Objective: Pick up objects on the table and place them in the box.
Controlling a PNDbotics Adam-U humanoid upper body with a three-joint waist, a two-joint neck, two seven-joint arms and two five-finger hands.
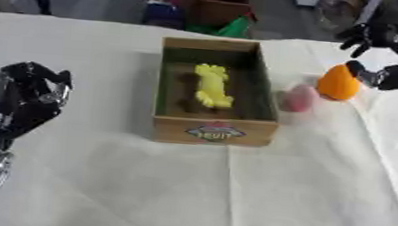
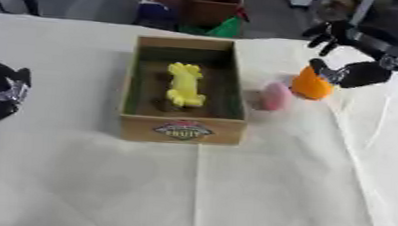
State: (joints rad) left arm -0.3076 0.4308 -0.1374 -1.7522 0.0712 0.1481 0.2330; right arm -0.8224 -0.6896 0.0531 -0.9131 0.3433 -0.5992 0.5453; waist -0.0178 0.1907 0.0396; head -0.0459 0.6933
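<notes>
Right robot hand at the orange, seen from the head camera. The orange sits on the bench at about 2 o'clock from the box, well clear of its right wall. The right robot hand comes in from 2 o'clock; its dark fingers are spread, some raised above and behind the fruit, another reaching down to the orange's right side and appearing to touch it. They have not closed round it, so the orange reads as not yet lifted. A pink object lies just beside the orange, at its 8 o'clock, between it and the box. A yellow object already lies inside the box, long axis running 12 to 6. The left robot hand rests at 9 o'clock, fingers relaxed, holding nothing, far from both remaining things. The right arm is plainly nearer; the carry to the box would run toward 9 o'clock, over the pink object.
</notes>
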